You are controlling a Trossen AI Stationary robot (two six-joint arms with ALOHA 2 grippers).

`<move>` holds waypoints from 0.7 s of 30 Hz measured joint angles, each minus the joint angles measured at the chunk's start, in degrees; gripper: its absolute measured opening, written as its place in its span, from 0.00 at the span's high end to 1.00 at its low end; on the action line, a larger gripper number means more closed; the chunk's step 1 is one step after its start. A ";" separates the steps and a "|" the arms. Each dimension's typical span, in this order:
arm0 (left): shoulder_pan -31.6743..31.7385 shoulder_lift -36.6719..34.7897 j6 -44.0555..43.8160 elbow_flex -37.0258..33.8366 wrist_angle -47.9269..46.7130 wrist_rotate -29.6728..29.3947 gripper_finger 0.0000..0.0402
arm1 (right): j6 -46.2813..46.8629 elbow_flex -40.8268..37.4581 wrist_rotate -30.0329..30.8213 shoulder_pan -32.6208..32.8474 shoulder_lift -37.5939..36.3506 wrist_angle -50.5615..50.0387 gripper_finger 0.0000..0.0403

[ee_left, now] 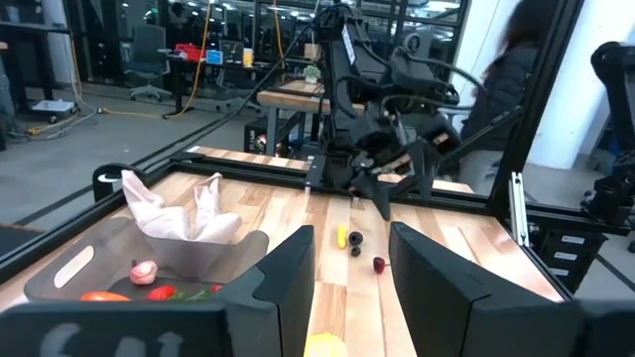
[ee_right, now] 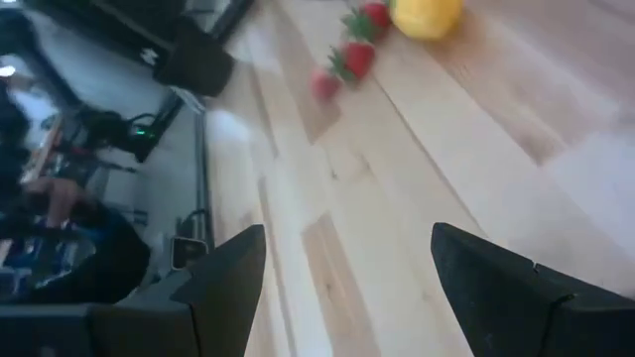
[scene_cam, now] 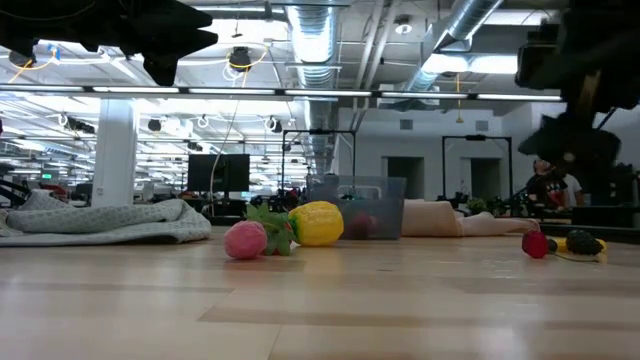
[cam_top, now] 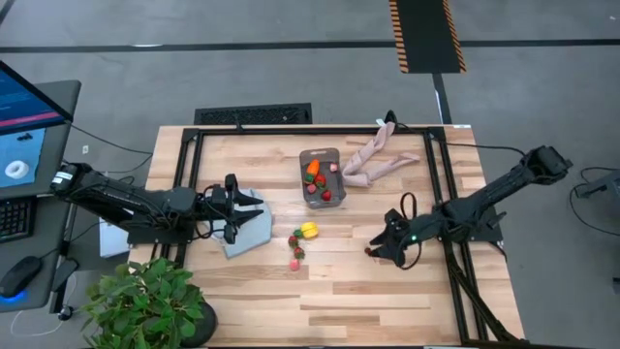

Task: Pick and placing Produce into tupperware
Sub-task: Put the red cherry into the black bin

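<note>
The clear tupperware (cam_top: 320,176) sits on the table's far middle and holds an orange carrot (cam_top: 312,168) and red strawberries (cam_top: 326,195). A yellow lemon (cam_top: 308,230), strawberries (cam_top: 295,241) and a pink berry (cam_top: 294,263) lie on the wood at mid-table. A red cherry (scene_cam: 535,243), a dark berry (scene_cam: 580,240) and a small banana (ee_left: 342,236) lie by my right gripper (cam_top: 380,246), which hovers open above the table. My left gripper (cam_top: 232,206) is open over the grey-blue cloth (cam_top: 247,228), pointing toward the table's right.
A beige limb-shaped object (cam_top: 373,160) lies just right of the tupperware. A leafy potted plant (cam_top: 145,305) stands at the near left corner. A black frame (cam_top: 441,184) runs along the table's sides. A person (ee_left: 516,69) stands beyond the table. Bare wood spans the near half.
</note>
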 joint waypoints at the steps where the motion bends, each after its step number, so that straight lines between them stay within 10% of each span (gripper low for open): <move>1: 0.00 0.00 0.00 0.00 0.01 0.00 0.70 | 1.52 0.03 0.43 0.57 0.82 -0.87 0.23; 21: 0.00 0.00 0.03 0.00 0.08 -1.00 0.70 | 9.84 10.11 6.19 5.76 9.15 -17.45 0.23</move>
